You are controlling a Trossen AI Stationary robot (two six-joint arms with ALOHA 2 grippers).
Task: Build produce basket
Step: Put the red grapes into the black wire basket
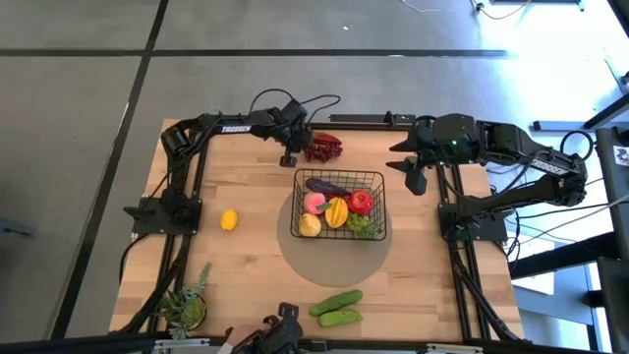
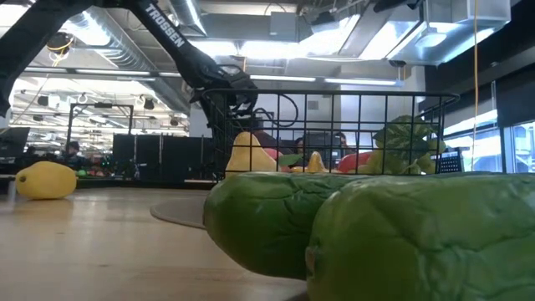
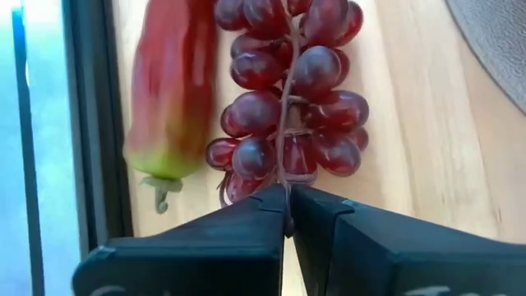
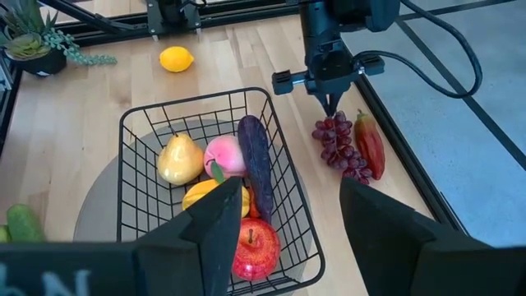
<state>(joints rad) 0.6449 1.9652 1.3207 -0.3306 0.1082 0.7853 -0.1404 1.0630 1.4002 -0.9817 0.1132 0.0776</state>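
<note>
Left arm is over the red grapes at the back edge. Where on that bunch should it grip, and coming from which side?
Grip the thin stem end of the red grapes, from straight above. The bunch lies flat on the table and its round berries would slip, while the stem runs along the top. The left gripper is already shut on that stem, clear of the red pepper alongside.

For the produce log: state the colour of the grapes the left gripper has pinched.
Dark red-purple grapes, stem pinched by the left gripper; clearest in the left wrist view.

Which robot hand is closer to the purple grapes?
The left one. The left gripper is right at the purple grapes, fingers shut on the stem end. The right gripper hangs part open over the table's right side, right of the basket.
</note>
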